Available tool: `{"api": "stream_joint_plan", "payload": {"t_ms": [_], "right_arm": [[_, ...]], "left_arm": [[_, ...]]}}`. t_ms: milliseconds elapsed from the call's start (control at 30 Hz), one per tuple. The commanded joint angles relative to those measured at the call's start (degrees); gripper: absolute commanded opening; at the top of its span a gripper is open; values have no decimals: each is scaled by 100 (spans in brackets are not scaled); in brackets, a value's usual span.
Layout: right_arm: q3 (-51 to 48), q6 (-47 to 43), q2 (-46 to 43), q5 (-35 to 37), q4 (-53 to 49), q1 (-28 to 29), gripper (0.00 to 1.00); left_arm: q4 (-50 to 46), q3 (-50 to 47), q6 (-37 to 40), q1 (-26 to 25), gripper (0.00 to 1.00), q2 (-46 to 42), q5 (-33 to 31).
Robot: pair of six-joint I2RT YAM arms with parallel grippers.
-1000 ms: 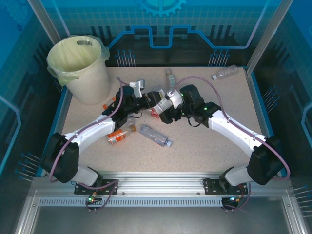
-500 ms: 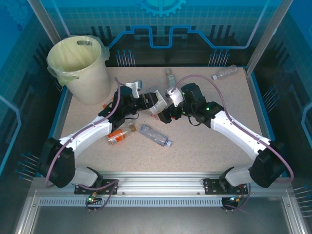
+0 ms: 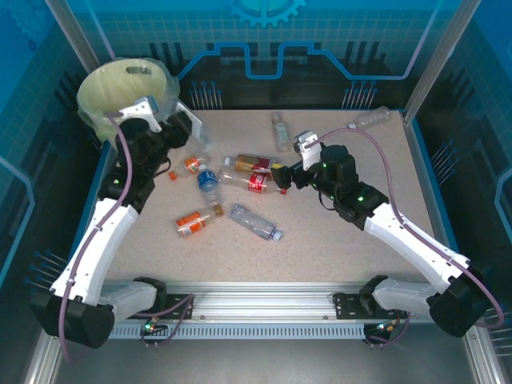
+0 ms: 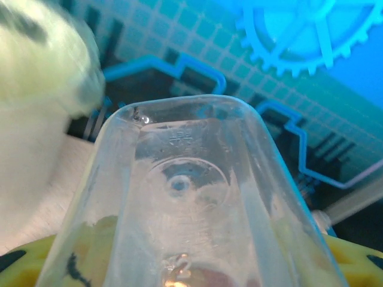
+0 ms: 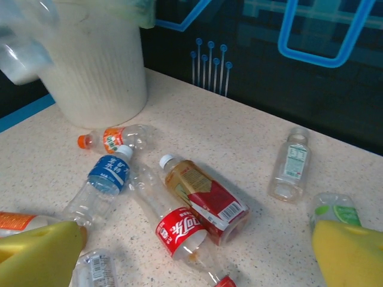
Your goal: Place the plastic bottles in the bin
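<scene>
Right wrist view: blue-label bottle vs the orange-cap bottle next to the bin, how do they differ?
1. The blue-label bottle has a white cap; the orange-cap bottle has an orange label to match its cap.
2. The blue-label bottle lies with its cap pointing away from the camera; the orange-cap bottle lies across the view, cap to the left.
3. The orange-cap bottle lies nearer the bin.

Both are clear, capped and lying on their sides on the table.
</scene>
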Motion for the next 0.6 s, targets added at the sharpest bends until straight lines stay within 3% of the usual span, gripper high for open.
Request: {"api": "stream_joint_plan", "payload": {"t_ms": [0, 233, 567], "right_arm": [[-134, 139, -168, 344, 381, 11, 100], [-175, -31, -367, 394, 230, 0, 100], [-599, -25, -897, 827, 309, -42, 100]], "left_arm": [[-8, 503, 772, 187, 53, -11, -551], [431, 1713, 1856, 838, 53, 674, -1473], [600, 2890, 2339, 1785, 53, 1858, -1485]]}}
